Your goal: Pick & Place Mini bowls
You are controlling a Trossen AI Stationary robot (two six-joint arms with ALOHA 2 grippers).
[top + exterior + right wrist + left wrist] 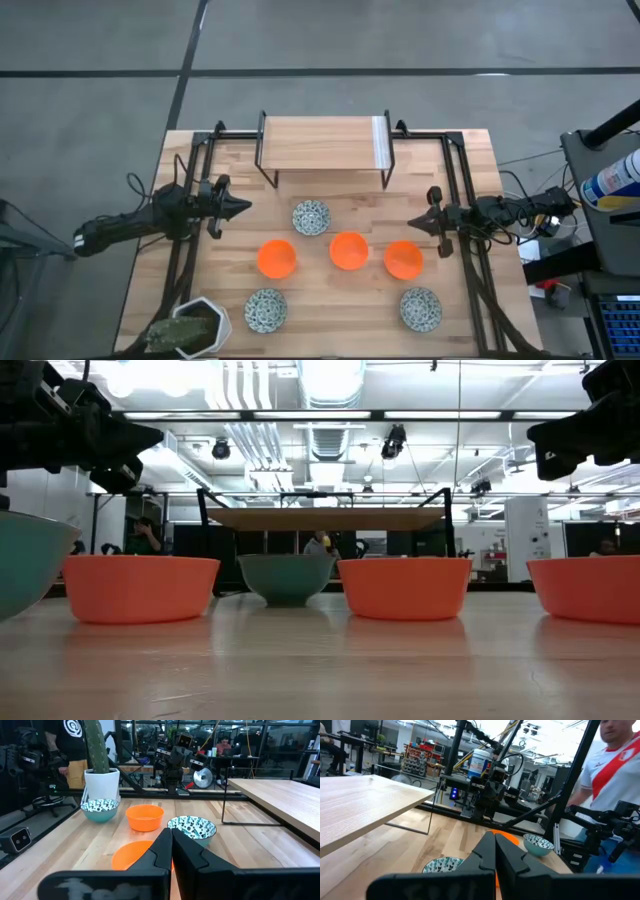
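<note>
Wooden table (330,300), six mini bowls (348,251), left end effector (243,208) closed, right end effector (414,223) closed

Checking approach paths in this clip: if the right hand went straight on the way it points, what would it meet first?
The shut right hand points across the table, raised above the orange bowls. It would likely pass over them; the left hand faces it, though height is hard to judge.

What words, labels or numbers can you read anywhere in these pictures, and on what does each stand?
No text can be read.
On the blue-labelled bottle beside the table: print too small to read.
On a person's black shirt: a round white emblem, no legible letters.
</note>
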